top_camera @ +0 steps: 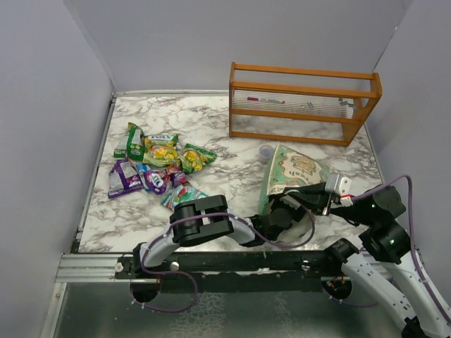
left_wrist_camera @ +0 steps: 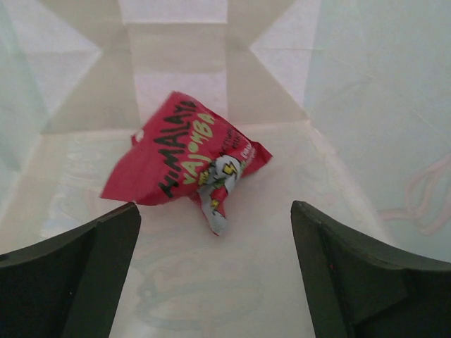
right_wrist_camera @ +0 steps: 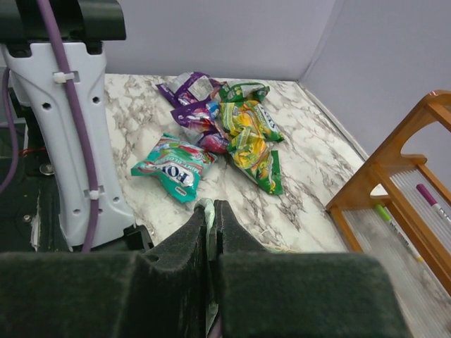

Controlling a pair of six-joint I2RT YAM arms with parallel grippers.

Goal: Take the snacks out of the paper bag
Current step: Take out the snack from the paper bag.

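Left wrist: we have a red packet (left_wrist_camera: 176, 158) at twelve o'clock left in the paper bag (left_wrist_camera: 366, 105); left pincer (left_wrist_camera: 213, 225) apart, right pincer (right_wrist_camera: 210, 211) clamping the bag.

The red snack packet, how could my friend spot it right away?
Find the pale green paper bag lying on its side in front of the orange rack. Look inside: the red packet lies alone there, the only snack not in the colourful pile on the left.
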